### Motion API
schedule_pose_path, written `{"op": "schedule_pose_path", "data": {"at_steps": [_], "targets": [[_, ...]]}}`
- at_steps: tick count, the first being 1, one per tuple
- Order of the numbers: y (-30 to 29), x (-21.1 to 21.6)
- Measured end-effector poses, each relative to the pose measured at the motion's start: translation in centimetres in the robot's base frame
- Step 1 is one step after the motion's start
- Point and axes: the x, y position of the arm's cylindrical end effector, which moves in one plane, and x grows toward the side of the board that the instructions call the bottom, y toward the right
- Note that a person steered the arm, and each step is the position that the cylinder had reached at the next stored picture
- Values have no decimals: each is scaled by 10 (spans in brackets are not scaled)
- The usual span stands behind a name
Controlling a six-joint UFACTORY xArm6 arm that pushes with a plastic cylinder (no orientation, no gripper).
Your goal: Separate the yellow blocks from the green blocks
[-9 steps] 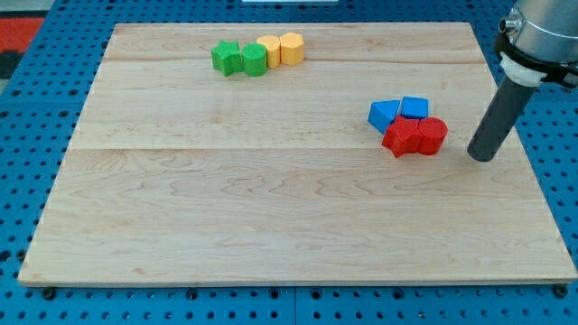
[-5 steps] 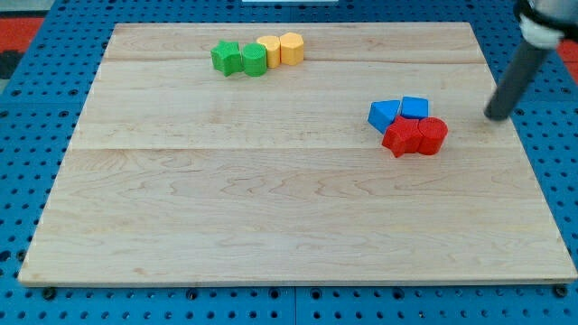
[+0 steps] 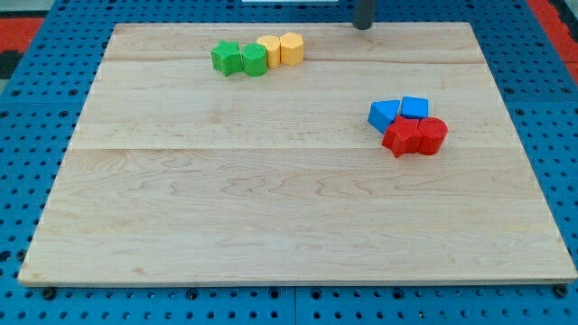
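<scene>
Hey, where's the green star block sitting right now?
The green star block is near the board's top edge, left of centre in the camera view. It is the leftmost of a row, touching the other green block, with two yellow blocks further right.

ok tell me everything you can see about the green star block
The green star block is a small, solid green piece with a star outline and a matte, plastic-like look. It lies flat on the wooden board near the view's top, at the left end of a row of four. Its right side touches the other green block; nothing else touches it. My tip is well off to the view's right.
</scene>
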Motion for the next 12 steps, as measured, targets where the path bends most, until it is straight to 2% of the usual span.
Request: {"op": "schedule_pose_path", "data": {"at_steps": [1, 3, 5, 6, 7, 9, 10, 11, 12], "targets": [[-70, 1], [-91, 44], [-107, 32], [-147, 29], [-136, 67], [-99, 96], [-107, 114], [-72, 117], [-56, 137]]}}
